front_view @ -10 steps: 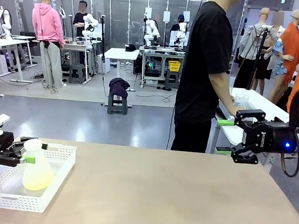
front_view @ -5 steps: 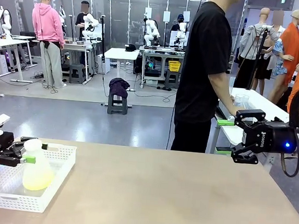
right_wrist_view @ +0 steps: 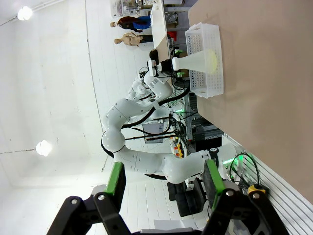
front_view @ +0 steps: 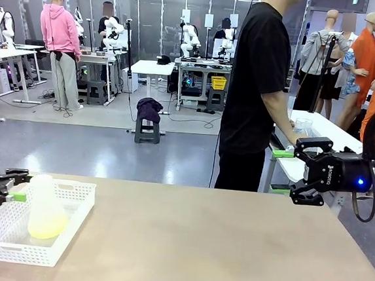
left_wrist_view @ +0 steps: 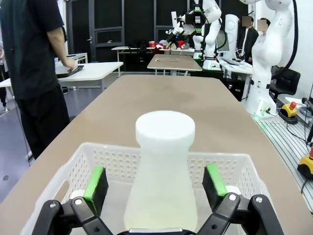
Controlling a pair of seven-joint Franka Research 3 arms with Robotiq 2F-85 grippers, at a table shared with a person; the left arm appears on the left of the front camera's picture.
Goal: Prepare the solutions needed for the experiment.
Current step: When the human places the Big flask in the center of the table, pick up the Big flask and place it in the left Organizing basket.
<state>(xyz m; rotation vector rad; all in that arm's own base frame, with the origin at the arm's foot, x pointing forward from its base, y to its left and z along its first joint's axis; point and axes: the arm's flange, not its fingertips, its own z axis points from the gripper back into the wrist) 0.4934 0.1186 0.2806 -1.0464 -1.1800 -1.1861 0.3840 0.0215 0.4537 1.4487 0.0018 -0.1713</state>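
A see-through conical flask (front_view: 45, 208) stands upright in a white perforated basket (front_view: 66, 245) at the table's left front. The pale yellow-green solution (front_view: 46, 227) fills its lower part. My left gripper (front_view: 13, 184) is open just left of the flask, apart from it. In the left wrist view the flask (left_wrist_view: 164, 166) rises between my left gripper's (left_wrist_view: 155, 178) spread green pads (left_wrist_view: 95, 181), with gaps on both sides. My right gripper (front_view: 280, 170) hangs open and empty above the table's far right edge. Its wrist view shows the right gripper (right_wrist_view: 164, 177) with the flask (right_wrist_view: 195, 59) far off.
A person in a black shirt (front_view: 254, 87) stands beyond the far edge, hands on a white side table (front_view: 333, 130). Small white round pieces (left_wrist_view: 234, 190) are part of my left gripper's fingers. The tan tabletop (front_view: 217, 248) stretches bare between basket and right arm.
My left gripper has drawn back to the left, away from the flask's neck that it stood around. The flask stays upright in the basket. The right arm has not moved.
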